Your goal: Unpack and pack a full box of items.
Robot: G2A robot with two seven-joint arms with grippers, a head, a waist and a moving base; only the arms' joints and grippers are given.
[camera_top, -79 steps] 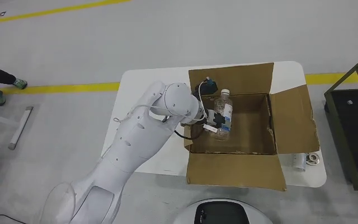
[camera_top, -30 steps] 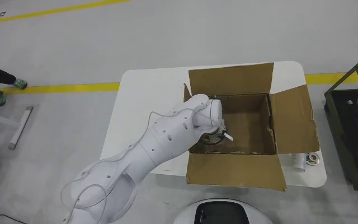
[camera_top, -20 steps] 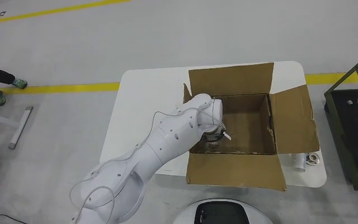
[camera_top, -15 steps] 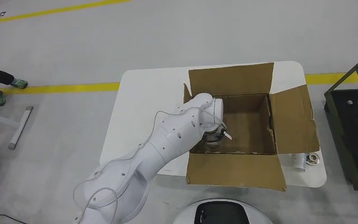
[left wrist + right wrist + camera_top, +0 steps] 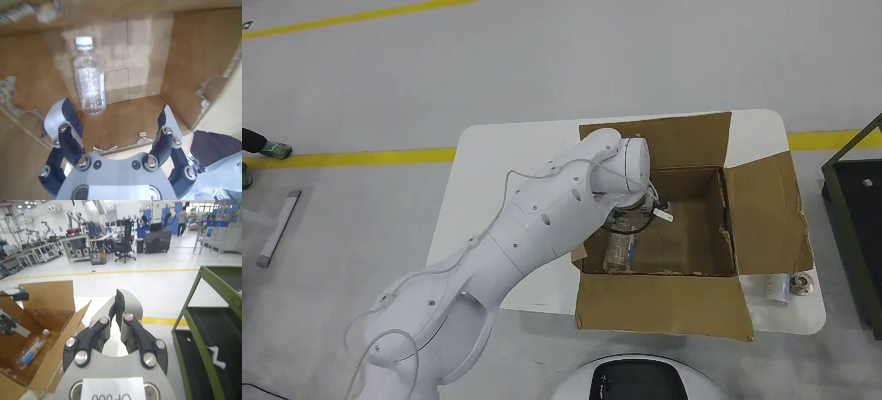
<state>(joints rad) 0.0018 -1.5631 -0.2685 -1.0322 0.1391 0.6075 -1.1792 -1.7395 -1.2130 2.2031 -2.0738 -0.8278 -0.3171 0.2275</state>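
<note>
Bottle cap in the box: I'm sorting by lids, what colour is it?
White; the bottle cap shows best in the left wrist view.

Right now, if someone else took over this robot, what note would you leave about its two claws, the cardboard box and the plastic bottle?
Left gripper: open, empty, over the open brown cardboard box, touching nothing.
Right gripper: shut, empty, off to the box's side.
Clear plastic water bottle with white cap: lying on the box floor along a wall.
Done: bottle in box.
To do: a small white cylinder and a round metal piece lie on the white table beside a flap; probably pack them next.
</note>
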